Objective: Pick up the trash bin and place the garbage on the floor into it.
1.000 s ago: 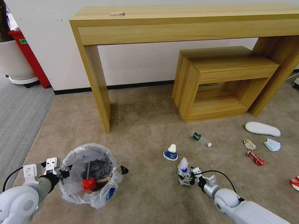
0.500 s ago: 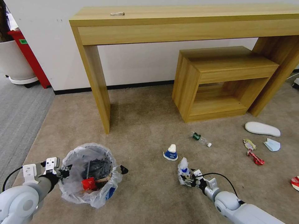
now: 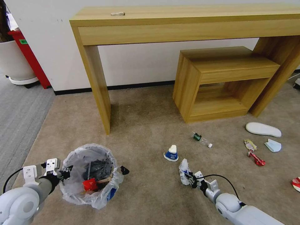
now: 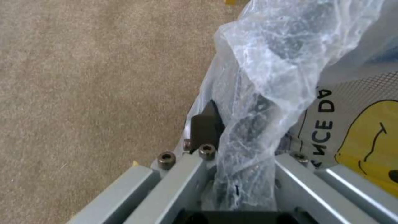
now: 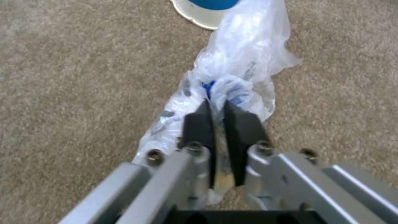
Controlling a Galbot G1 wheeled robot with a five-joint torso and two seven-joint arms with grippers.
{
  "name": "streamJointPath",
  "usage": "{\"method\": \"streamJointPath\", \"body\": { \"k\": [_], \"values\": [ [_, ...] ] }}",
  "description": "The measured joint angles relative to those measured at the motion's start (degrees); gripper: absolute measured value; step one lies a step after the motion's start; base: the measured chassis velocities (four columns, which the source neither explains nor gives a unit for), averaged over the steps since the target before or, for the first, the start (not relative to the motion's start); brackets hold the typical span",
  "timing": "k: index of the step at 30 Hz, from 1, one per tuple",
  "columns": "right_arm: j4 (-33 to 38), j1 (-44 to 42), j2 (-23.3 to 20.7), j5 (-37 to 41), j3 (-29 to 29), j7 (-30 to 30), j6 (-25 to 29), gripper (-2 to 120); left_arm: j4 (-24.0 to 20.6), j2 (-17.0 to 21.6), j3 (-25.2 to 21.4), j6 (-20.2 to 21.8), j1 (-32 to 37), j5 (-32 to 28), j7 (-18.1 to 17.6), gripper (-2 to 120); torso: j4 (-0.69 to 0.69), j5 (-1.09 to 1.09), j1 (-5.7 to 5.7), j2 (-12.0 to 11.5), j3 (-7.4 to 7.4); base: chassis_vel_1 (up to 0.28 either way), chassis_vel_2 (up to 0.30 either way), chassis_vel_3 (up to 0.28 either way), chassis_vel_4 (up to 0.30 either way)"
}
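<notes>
Both grippers clamped — right gripper (image 3: 187, 178) pinching wrapper (image 3: 184, 170), left gripper (image 3: 64, 175) gripping bin (image 3: 90, 175).

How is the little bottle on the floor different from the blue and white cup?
The bottle lies on its side; the cup stands upside down, wide rim on the carpet. The bottle is clear with a green label; the cup is blue and white. The bottle lies nearer the small wooden table. Neither hand touches them.

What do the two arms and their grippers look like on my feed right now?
Both arms are smooth pale grey-white with rounded joints. Each wrist carries white perforated brackets and a thin black looping cable. The left gripper and right gripper have grey metal frames with exposed bolts and flat black finger pads.
</notes>
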Motion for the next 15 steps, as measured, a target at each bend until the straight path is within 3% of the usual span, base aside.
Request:
{"method": "streamJointPath", "body": {
  "k": [8, 15],
  "values": [
    [0.8, -0.3, -0.3, -0.1, 0.1, -0.5, 0.4, 0, -0.1, -0.2, 0.0, 0.0, 0.3, 0.1, 0.0, 0, 0.00, 0.00, 0.00, 0.0, 0.00, 0.000, 0.000, 0.000, 0.000],
    [5.8, -1.2, -3.5, 0.3, 2.8, -2.2, 1.9, 0, 0.1, 0.1, 0.4, 0.2, 0.6, 0.8, 0.0, 0, 0.00, 0.00, 0.00, 0.0, 0.00, 0.000, 0.000, 0.000, 0.000]
  ]
}}
